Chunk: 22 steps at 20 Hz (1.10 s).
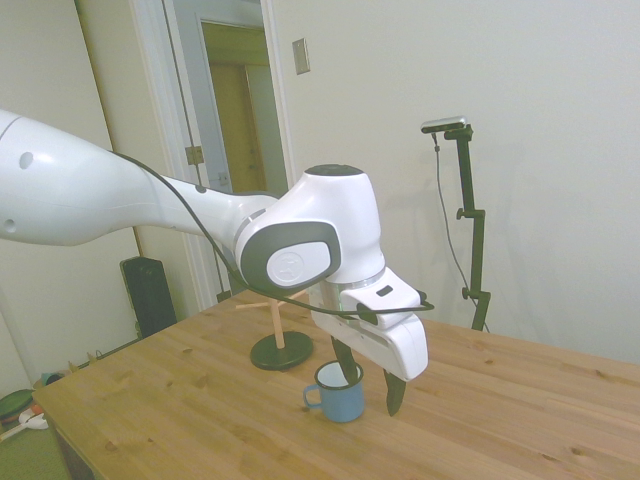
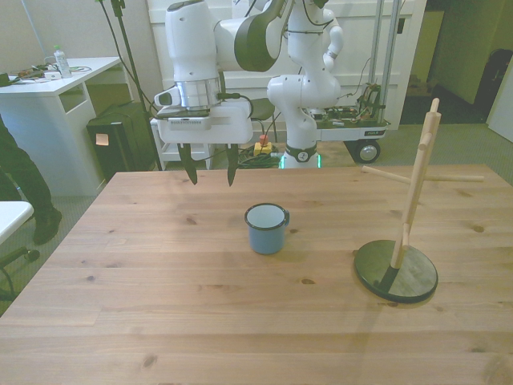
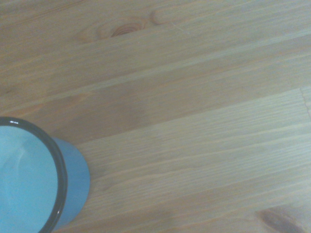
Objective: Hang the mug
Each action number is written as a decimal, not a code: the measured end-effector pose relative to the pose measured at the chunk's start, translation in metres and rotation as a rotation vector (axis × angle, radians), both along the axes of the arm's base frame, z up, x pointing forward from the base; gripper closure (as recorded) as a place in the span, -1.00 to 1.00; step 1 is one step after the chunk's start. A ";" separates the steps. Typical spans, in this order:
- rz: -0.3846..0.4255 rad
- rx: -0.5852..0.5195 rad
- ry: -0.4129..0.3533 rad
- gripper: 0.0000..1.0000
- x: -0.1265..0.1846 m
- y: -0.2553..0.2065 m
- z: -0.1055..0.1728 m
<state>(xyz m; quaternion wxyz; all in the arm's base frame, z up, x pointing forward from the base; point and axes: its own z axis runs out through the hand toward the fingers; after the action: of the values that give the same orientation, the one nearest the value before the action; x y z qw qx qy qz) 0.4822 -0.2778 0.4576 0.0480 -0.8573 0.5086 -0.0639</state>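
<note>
The light-blue mug (image 2: 265, 228) stands upright on the wooden table (image 2: 160, 305), its handle turned toward the front view's right. The side view shows the mug (image 1: 335, 392) low in the middle, and its dark rim and blue wall (image 3: 75, 179) fill a corner of the wrist view. My gripper (image 2: 212, 178) hangs open just above the table, behind the mug and toward the front view's left, with nothing between its fingers. In the side view the gripper (image 1: 368, 385) stands right beside the mug, apart from it. A wooden mug tree (image 2: 415, 188) with side pegs rises from a dark round base (image 2: 396, 271) at the front view's right.
A person's dark-clad leg (image 2: 18, 180) shows at the front view's left edge, beside a white desk (image 2: 48, 80). In the side view the mug tree's base (image 1: 281, 350) sits behind the arm. A black box (image 1: 148, 292) stands on the floor beyond the table.
</note>
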 end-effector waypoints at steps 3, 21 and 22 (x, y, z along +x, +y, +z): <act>0.005 -0.003 -0.003 -1.00 0.004 -0.001 -0.002; 0.075 -0.005 -0.016 -1.00 0.041 0.049 -0.035; 0.078 -0.007 -0.019 -1.00 0.044 0.053 -0.036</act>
<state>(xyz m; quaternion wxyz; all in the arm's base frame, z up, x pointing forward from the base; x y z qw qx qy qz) 0.5260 -0.2245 0.4218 0.0525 -0.8760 0.4741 -0.0718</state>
